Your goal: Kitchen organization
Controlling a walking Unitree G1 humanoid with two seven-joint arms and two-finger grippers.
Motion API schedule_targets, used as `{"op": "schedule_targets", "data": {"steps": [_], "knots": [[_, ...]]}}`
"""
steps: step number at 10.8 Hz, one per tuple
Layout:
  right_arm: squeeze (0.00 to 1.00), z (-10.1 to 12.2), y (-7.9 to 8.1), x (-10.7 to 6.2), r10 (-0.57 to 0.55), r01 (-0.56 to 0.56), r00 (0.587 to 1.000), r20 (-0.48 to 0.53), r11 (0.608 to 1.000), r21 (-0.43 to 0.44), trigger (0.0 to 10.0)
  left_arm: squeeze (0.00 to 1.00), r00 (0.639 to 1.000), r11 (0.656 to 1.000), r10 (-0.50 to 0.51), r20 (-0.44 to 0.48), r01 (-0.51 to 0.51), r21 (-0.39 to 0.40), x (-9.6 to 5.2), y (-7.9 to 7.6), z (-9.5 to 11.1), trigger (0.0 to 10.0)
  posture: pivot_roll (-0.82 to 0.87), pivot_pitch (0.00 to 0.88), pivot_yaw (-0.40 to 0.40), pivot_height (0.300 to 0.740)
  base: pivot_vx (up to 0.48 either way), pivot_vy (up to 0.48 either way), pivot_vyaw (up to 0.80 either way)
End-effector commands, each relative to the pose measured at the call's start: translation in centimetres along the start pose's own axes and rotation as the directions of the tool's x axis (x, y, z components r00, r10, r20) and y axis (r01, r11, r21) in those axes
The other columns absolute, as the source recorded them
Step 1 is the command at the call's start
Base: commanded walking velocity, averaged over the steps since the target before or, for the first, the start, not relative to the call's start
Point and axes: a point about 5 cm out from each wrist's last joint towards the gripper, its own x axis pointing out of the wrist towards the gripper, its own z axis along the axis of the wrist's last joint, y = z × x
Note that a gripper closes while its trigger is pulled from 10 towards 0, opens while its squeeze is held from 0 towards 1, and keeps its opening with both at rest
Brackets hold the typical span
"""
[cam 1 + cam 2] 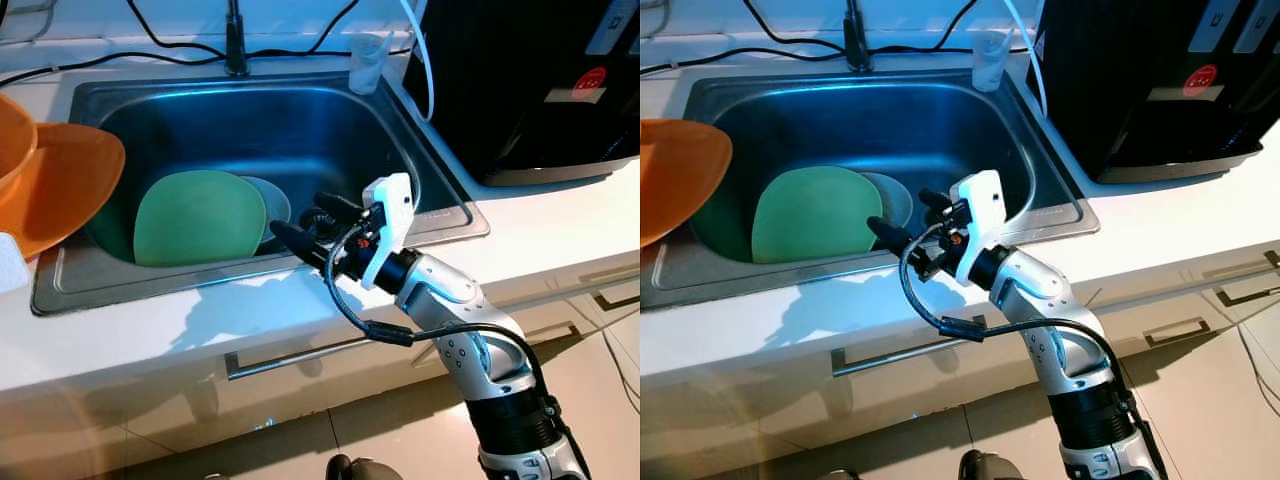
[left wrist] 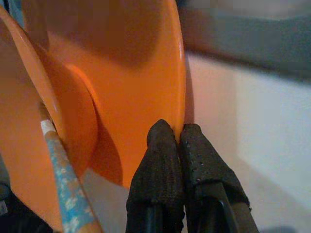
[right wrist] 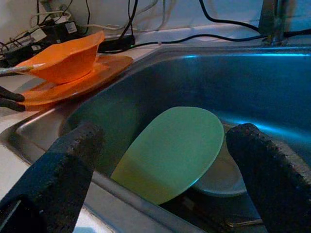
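Note:
A green plate (image 1: 198, 217) leans inside the steel sink (image 1: 430, 215), with a pale bowl (image 1: 275, 203) half hidden behind it. My right gripper (image 1: 300, 217) hovers open over the sink's front rim, pointing at the green plate (image 3: 170, 150) with nothing between its fingers. On the counter to the left, an orange plate (image 1: 65, 185) overhangs the sink's edge and carries an orange bowl (image 3: 68, 60). My left gripper (image 2: 177, 130) is shut on the rim of the orange plate (image 2: 131, 87).
A faucet (image 1: 236, 45) and black cables run behind the sink. A clear cup (image 1: 368, 62) stands at its back right corner beside a large black appliance (image 1: 530, 80). A blue-and-white patterned stick (image 2: 65, 184) rests by the orange bowl. A drawer handle (image 1: 300, 355) sits below the counter.

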Motion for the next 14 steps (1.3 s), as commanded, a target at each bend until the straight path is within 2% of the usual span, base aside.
{"op": "schedule_targets", "data": {"steps": [1, 3, 7, 8, 9, 11, 14], "knots": [[0.0, 0.0, -0.2, -0.1, -0.005, 0.005, 1.0, -0.001, 1.0, -0.006, 10.0, 0.0, 0.988, 0.989, -0.133, -0.072, 0.128, -0.08, 1.0, -2.0, -1.8, 0.0, 0.18, 0.159, -0.104, 0.74, 0.0, 0.0, 0.0], [0.0, 0.0, -0.2, -0.1, -0.002, 0.002, 1.0, -0.001, 1.0, -0.006, 10.0, 0.0, 0.987, 0.99, -0.116, -0.114, 0.105, -0.098, 1.1, -1.9, -2.8, 0.0, 0.18, 0.158, -0.105, 0.74, 0.0, 0.0, 0.0], [0.0, -0.1, -0.1, 0.2, 0.008, -0.009, 1.0, -0.003, 1.0, -0.009, 10.0, 0.0, 0.984, 0.992, -0.098, -0.147, 0.083, -0.099, 0.4, -1.1, -3.3, 0.0, 0.19, 0.153, -0.112, 0.74, 0.0, 0.0, 0.0], [0.0, -0.1, -0.1, 0.4, 0.012, -0.012, 1.0, -0.001, 1.0, -0.01, 10.0, 0.0, 0.991, 0.992, -0.089, -0.102, 0.079, -0.095, 0.6, -1.0, -2.4, 4.8, 0.2, 0.149, -0.111, 0.74, 0.0, 0.0, 0.0], [0.0, -0.1, -0.1, 0.4, 0.013, -0.013, 1.0, 0.0, 1.0, -0.011, 10.0, 1.0, 0.992, 0.99, -0.103, -0.075, 0.095, -0.099, 0.8, -1.3, -1.9, 10.0, 0.2, 0.147, -0.108, 0.74, 0.0, 0.0, 0.0], [0.0, -0.1, -0.2, 0.4, 0.008, -0.008, 1.0, 0.002, 1.0, -0.013, 10.0, 1.0, 0.99, 0.987, -0.134, -0.052, 0.129, -0.098, 1.0, -1.6, -1.5, 10.0, 0.19, 0.141, -0.101, 0.74, 0.0, 0.0, 0.0], [0.0, -0.1, -0.3, 0.4, -0.002, 0.002, 1.0, 0.008, 1.0, -0.017, 10.0, 1.0, 0.979, 0.97, -0.195, 0.06, 0.202, -0.139, 0.8, -1.8, 0.3, 10.0, 0.19, 0.134, -0.093, 0.74, 0.0, 0.0, 0.0]]}}
